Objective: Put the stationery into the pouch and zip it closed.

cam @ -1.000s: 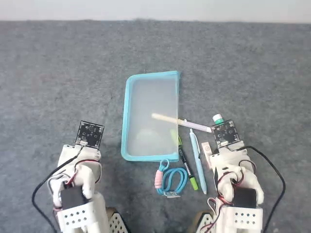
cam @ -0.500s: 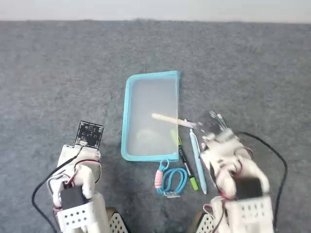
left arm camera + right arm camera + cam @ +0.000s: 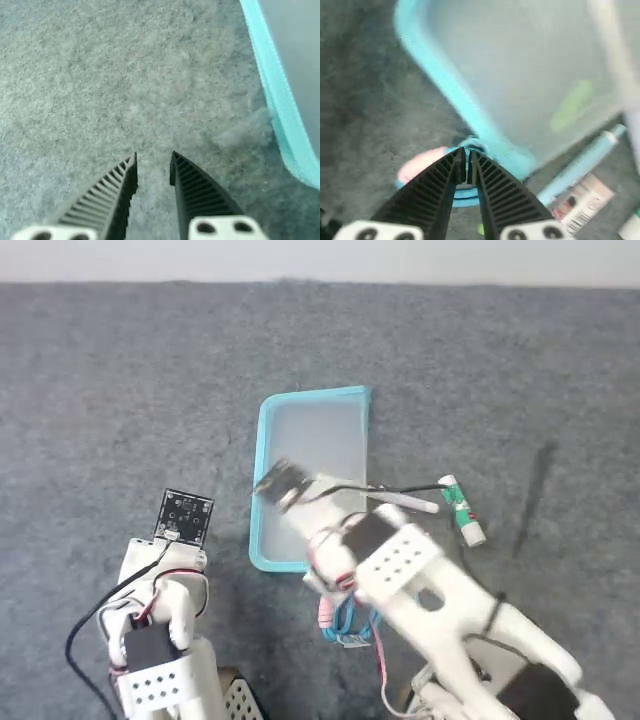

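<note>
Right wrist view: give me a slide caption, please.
Right gripper, jaws nearly closed, poised over a corner of the teal pouch, beside a pink charm.

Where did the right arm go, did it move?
Yes. In the high view the right arm swung left, from beside the pouch to over the pouch's near edge.
</note>
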